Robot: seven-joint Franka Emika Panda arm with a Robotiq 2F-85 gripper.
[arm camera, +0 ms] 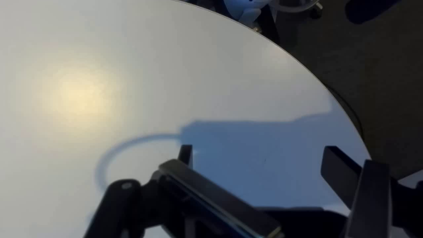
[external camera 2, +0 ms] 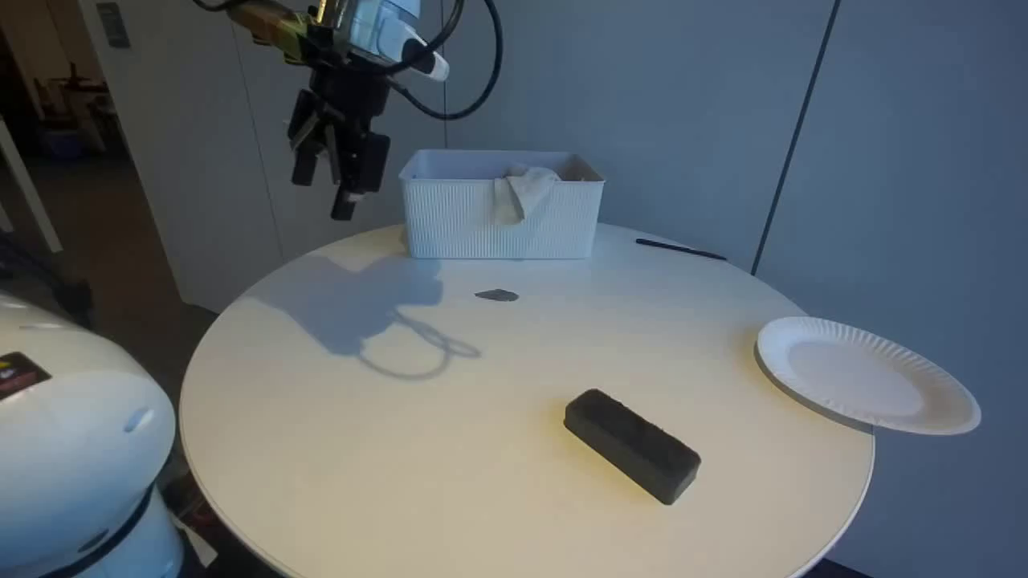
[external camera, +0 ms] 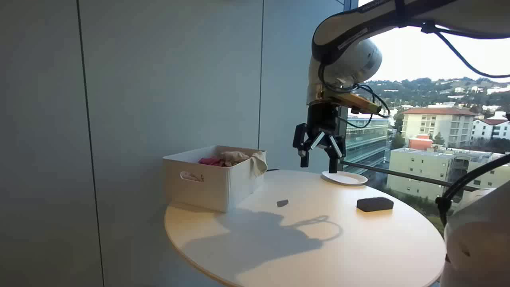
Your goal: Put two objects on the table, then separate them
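My gripper (external camera: 318, 165) is open and empty, held high above the table (external camera: 358, 255). It also shows open in an exterior view (external camera 2: 323, 193) and in the wrist view (arm camera: 257, 152), with only shadowed table and nothing between the fingers. The frames do not show which two objects the task means. A black block (external camera: 375, 204) lies on the table, also in an exterior view (external camera 2: 632, 446). A white paper plate (external camera 2: 859, 377) lies at the table's edge, partly overhanging it. A small flat grey piece (external camera 2: 497, 295) lies near the bin.
A white bin (external camera: 195, 187) with cloths (external camera: 233, 158) inside stands at the table's edge by the wall. A cream cloth (external camera 2: 522, 194) hangs over its rim. A thin black pen-like stick (external camera 2: 680, 249) lies near the wall. The round table's edge shows in the wrist view.
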